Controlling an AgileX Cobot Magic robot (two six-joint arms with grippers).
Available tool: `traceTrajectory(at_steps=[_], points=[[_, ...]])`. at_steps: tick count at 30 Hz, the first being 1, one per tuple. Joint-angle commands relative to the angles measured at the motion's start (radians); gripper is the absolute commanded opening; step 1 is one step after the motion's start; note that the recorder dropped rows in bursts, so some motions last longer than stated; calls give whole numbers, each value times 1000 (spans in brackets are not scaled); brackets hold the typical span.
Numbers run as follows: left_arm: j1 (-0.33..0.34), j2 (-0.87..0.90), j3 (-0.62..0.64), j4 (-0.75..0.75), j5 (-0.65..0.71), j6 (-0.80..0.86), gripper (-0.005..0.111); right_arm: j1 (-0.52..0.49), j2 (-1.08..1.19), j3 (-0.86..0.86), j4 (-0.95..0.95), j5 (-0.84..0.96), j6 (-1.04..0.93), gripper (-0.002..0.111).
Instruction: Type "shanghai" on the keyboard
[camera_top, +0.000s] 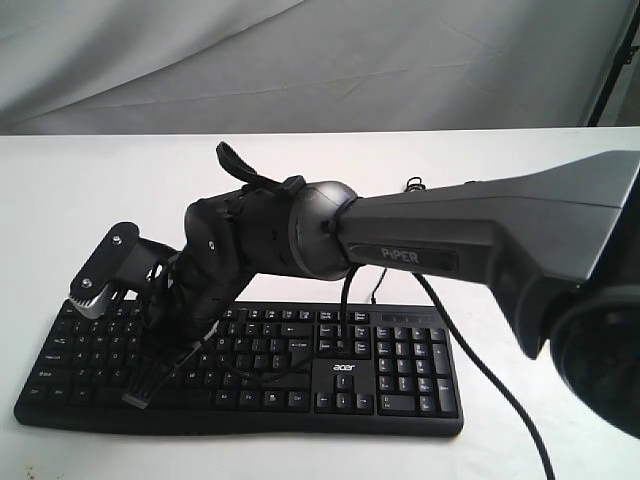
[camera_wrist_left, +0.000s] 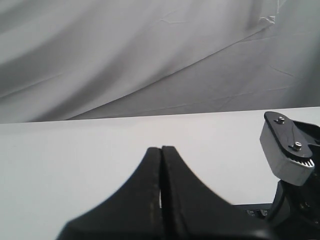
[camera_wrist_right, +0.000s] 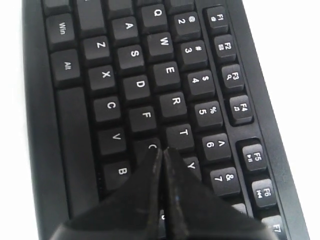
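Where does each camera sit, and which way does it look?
Exterior: off the arms, facing the keyboard from its front; the right arm shows.
Left wrist: behind the shut left end effector, facing across the table to the curtain.
Right wrist: behind the shut right end effector, looking down at letter keys.
Shared: exterior and right wrist both see the keyboard.

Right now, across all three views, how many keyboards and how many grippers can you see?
keyboard: 1
grippers: 2, the left gripper and the right gripper, both shut
Total: 3
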Motion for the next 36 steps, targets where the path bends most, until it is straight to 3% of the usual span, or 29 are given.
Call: traceTrajectory(at_steps=[1,23,36], points=[[-6,-2,2,-7,-9,-2,0,-7,2,7,10,11,-11,0],[-6,-2,2,-7,-9,-2,0,-7,22,4,18,8,-14,0],[-6,-2,2,-7,-9,-2,0,-7,53,-144,9,75,-17,0]])
